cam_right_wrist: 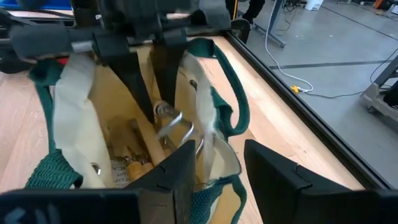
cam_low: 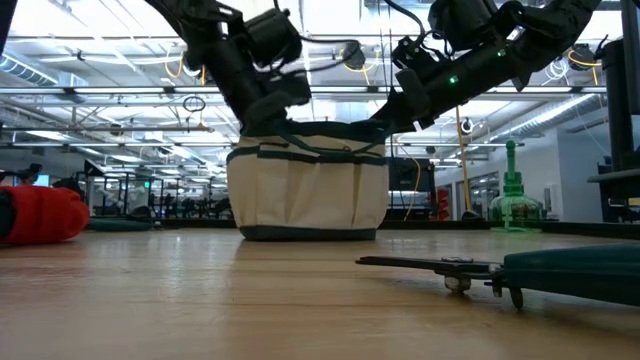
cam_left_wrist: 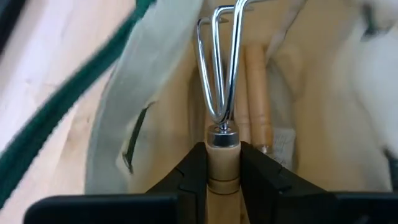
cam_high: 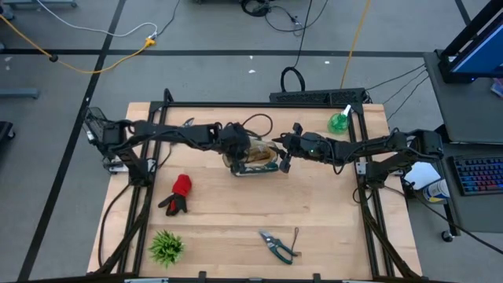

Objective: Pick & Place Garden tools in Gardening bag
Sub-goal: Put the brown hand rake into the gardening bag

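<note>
we had the left gripper (cam_left_wrist: 222, 171) down in the mouth of the bag (cam_high: 255, 157), fingers closed on the wooden handle of a hand fork (cam_left_wrist: 221, 93) just below its metal collar. the fork pointed tines first into the bag, its long axis running straight on from the fingers, alongside another wooden handle (cam_left_wrist: 256, 87) already lying inside.

the right gripper (cam_right_wrist: 214, 165) sat at the bag's far rim, one finger inside the cloth wall and one outside. its fingers stood partly apart, and we could not tell whether they were pinching the cloth or only holding the mouth wide.

to do this step well, we judged the fork should go lower, kept in line with the handle beside it, so the tines would slide along the wall rather than snag it. letting go only once the tip was near the bottom would stop it tipping out.

the bag stood upright at the middle of the table (cam_high: 236, 228). the glove (cam_high: 178, 193), pruners (cam_high: 277, 244) and spray bottle (cam_high: 339, 122) still lay outside it.
</note>
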